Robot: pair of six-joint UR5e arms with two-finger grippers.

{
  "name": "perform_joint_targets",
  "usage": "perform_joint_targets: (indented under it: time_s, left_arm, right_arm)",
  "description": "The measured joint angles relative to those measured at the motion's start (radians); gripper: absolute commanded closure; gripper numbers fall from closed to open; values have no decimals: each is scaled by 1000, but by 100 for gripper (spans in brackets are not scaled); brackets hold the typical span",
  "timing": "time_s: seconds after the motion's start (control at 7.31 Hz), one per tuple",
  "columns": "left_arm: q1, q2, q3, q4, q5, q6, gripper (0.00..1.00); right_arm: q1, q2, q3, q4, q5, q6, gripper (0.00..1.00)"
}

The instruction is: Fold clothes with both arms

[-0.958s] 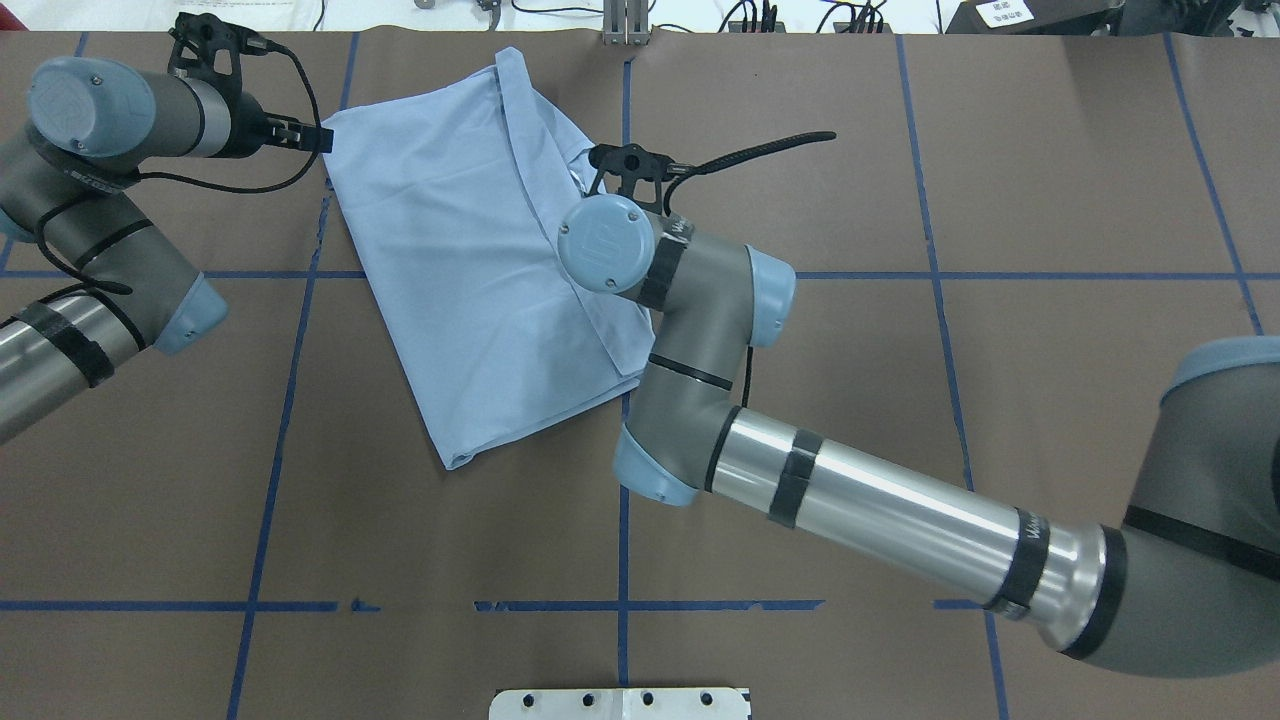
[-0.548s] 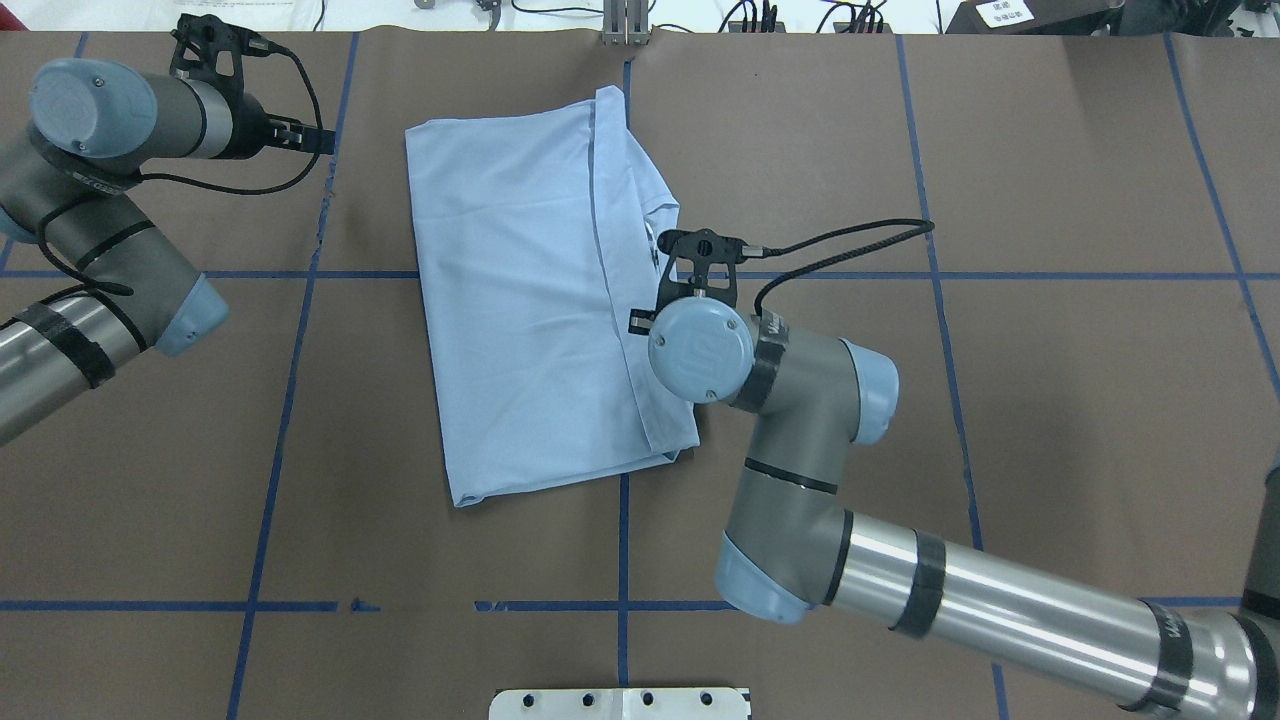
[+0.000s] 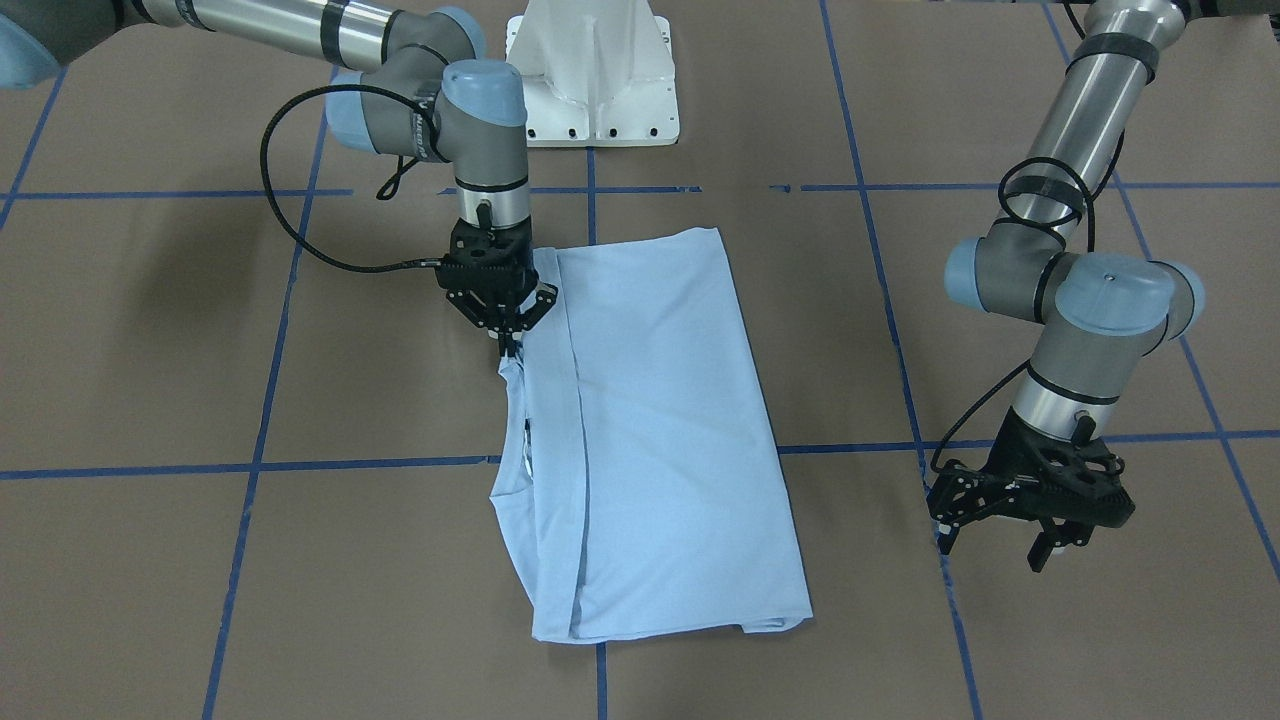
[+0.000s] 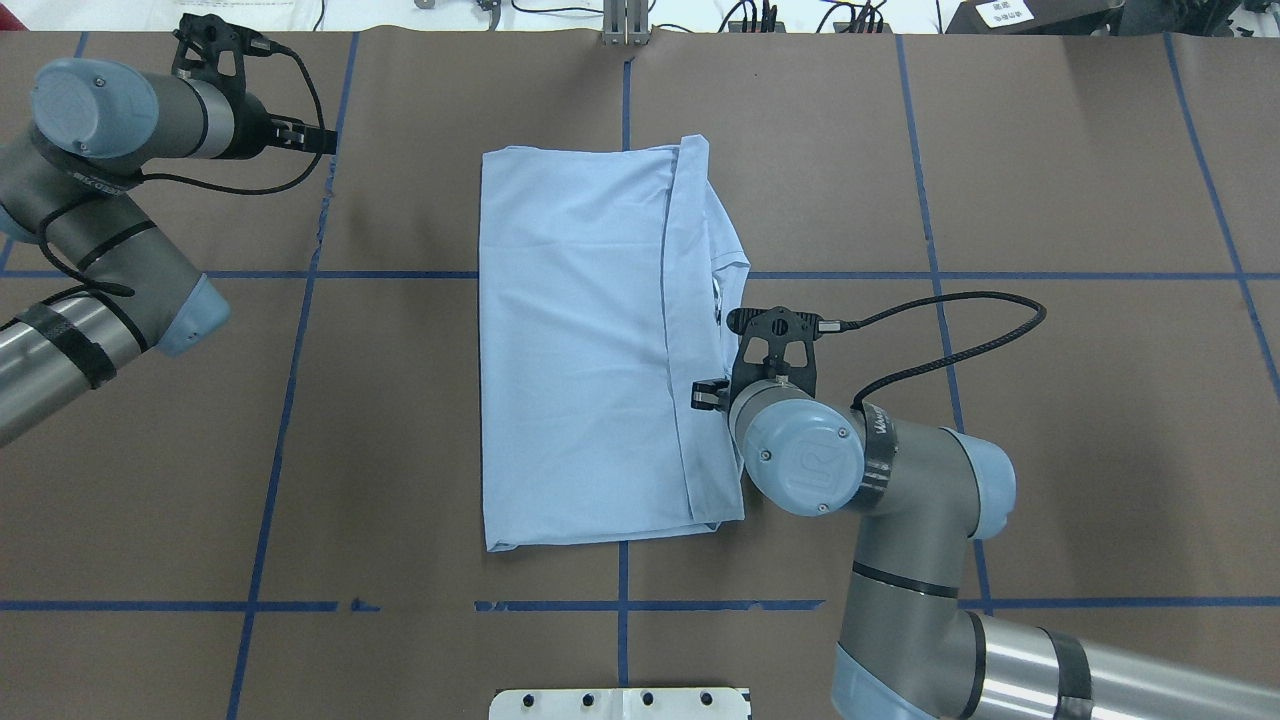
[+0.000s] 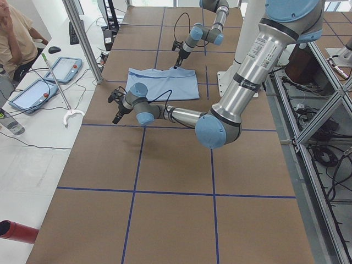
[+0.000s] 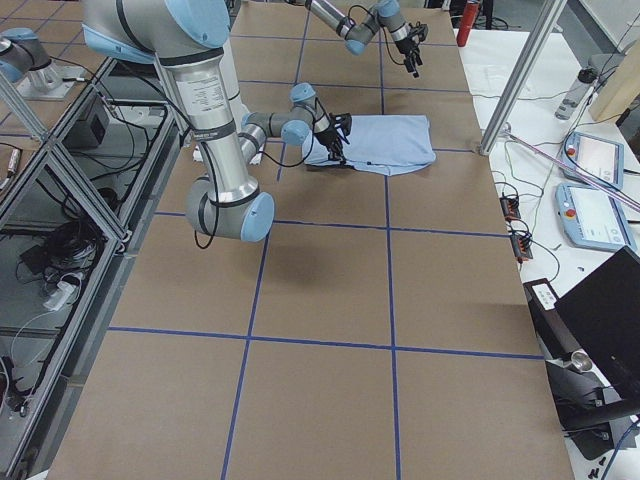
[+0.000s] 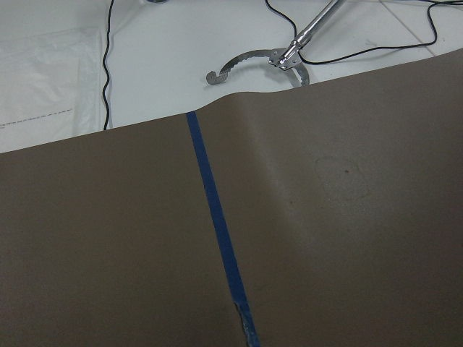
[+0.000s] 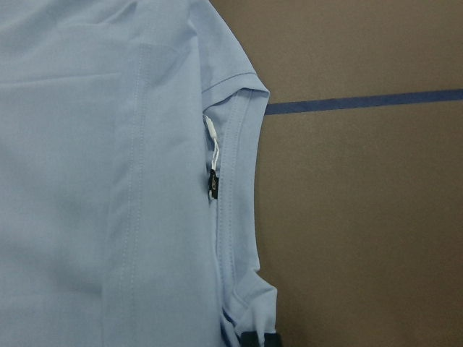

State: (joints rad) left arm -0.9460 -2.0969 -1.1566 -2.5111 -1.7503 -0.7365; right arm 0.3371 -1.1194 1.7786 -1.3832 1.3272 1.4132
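The light blue T-shirt (image 4: 580,340) lies folded lengthwise on the brown table, its edges square with the tape grid; it also shows in the front view (image 3: 660,430). My right gripper (image 3: 508,340) is shut on the shirt's edge beside the collar, low at the table. In the overhead view my right gripper (image 4: 708,395) is mostly hidden under its wrist. The right wrist view shows the collar (image 8: 242,195) and the dark label (image 8: 213,184). My left gripper (image 3: 995,545) is open and empty, well apart from the shirt, near the far left (image 4: 325,140). The chest print is hidden.
Blue tape lines (image 4: 622,600) cross the brown table. The white pedestal base (image 3: 595,80) stands at the near edge. Beyond the far edge lie a metal grabber tool (image 7: 278,58) and tablets (image 5: 33,93), where an operator (image 5: 16,38) sits.
My right gripper has dragged the shirt to the right and toward the robot, turning it square with the grid. The shirt corner that lay at my left gripper is now well away from it.
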Motion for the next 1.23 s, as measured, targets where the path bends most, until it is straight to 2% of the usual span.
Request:
perform_joint_targets:
  time_s: [0.41, 0.82, 1.1, 1.23]
  left_arm:
    - [1, 0, -4, 0, 0, -8, 0]
    - [1, -1, -5, 0, 0, -13, 0]
    - [4, -1, -7, 0, 0, -13, 0]
    - [6, -1, -6, 0, 0, -14, 0]
  right_arm:
    - [-16, -22, 29, 0, -25, 22, 0]
    - [-30, -24, 78, -1, 85, -96, 0]
    - [-112, -28, 99, -48, 78, -200, 2]
    - [-146, -26, 104, -81, 55, -238, 26]
